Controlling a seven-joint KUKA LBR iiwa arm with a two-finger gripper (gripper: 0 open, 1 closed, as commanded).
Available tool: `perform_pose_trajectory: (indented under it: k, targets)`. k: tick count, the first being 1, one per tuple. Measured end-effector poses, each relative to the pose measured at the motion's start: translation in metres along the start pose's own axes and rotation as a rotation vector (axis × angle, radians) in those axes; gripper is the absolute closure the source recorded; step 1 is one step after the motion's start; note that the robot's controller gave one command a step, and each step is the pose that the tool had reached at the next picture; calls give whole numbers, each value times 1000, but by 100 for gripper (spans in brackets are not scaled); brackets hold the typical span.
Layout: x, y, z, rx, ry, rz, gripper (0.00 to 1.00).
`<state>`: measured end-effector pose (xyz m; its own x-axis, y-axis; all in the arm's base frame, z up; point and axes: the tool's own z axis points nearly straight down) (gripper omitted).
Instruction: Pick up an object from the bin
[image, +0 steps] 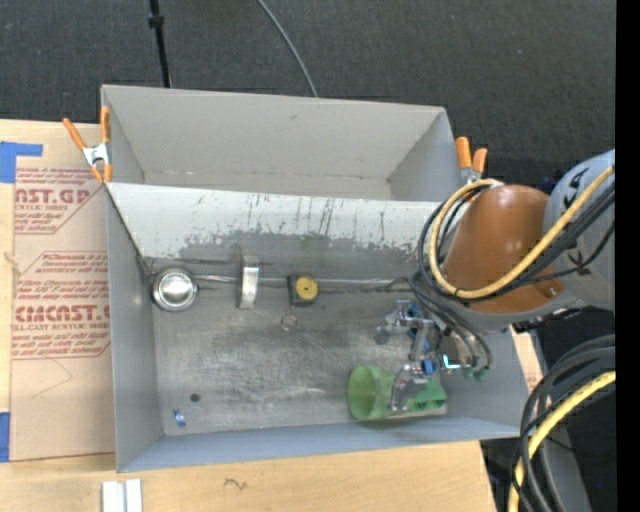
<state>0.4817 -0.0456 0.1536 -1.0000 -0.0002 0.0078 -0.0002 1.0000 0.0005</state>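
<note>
One green cup (366, 392) at tool (405, 390), grip unclear, one silver cap (175, 290), one ring (248, 283), one yellow disc (305, 289)

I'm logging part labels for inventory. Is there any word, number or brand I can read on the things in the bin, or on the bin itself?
None can be read.
Shiny round cap: no marking.
Yellow disc: a dark spot at its middle, too small to read as a sign.
Green thing by the gripper: no print.
Bin: scratches and scuffs only, no letters.
</note>
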Motion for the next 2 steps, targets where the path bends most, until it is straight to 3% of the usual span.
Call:
perform_pose_trajectory:
  k: [1,2]
  targets:
    - [-8,4,70,-1,-13,135,0]
    - [-7,5,70,-3,-9,135,100]
